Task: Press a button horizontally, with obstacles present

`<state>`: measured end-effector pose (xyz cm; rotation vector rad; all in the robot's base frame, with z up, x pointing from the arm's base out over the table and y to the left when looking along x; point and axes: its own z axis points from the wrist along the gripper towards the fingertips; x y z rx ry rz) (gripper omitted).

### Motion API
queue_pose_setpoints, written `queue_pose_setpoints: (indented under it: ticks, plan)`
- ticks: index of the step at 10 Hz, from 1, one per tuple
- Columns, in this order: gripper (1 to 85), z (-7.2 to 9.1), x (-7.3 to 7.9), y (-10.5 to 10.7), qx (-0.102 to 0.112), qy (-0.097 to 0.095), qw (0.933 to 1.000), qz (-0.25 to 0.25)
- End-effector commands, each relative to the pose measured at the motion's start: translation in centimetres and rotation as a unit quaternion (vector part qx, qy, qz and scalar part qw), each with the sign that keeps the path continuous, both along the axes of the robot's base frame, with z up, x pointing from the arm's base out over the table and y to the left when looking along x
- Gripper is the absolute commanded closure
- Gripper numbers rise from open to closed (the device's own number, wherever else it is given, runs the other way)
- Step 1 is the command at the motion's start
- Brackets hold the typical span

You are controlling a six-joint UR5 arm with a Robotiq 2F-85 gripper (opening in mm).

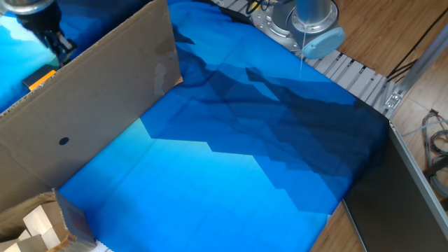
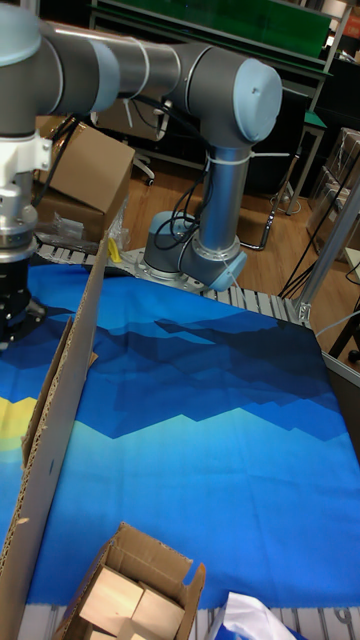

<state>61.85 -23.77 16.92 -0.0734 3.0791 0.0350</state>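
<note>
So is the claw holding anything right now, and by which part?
Cannot tell. The claw sits behind the cardboard sheet, just above the button, and its tips are hidden in both views.

The button (image 1: 39, 78) lies behind the cardboard sheet (image 1: 91, 112), tool (image 1: 59, 47) just above.

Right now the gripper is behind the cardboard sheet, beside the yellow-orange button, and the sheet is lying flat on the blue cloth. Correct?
Not quite. The cardboard sheet is not lying flat: it stands on edge on the blue cloth, like a wall. The tall fixed view shows its thin upper edge running up toward the arm. The rest holds: the gripper is behind the sheet, close to the yellow-orange button.
</note>
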Motion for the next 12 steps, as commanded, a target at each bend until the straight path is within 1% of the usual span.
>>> queue_pose_setpoints:
  ticks: [1, 2, 3, 4, 5, 6, 7, 8, 9, 10, 11, 12]
  plan:
    - [84.7, -0.2, 3.2, 0.2, 0.012, -0.058, 0.9978, 0.029]
    - [84.7, -0.2, 3.6, 0.0, 0.007, -0.067, 0.9972, 0.033]
    - [84.7, -0.2, 3.6, 0.1, 0.009, -0.066, 0.9972, 0.033]
    - [84.7, -0.4, 2.6, -0.3, 0.002, -0.047, 0.9983, 0.035]
    - [84.7, 0.0, 1.6, -0.5, -0.001, -0.03, 0.999, 0.033]
    - [84.7, 2.4, -0.1, 0.0, 0.003, -0.015, 0.9996, 0.024]
    - [84.7, 4.5, -1.2, 0.6, 0.001, -0.005, 0.9999, 0.015]
    - [84.7, 6.5, -2.0, 1.3, -0.005, 0.002, 1.0, 0.004]
    - [84.7, 8.1, -2.4, 2.2, -0.009, 0.009, 0.9999, -0.003]
    - [84.7, 9.7, -2.7, 3.2, -0.02, 0.016, 0.9996, -0.011]
    - [84.7, 11.2, -2.9, 4.3, -0.036, 0.021, 0.999, -0.018]
    - [84.7, 12.0, -3.1, 6.4, -0.041, 0.021, 0.9984, -0.034]
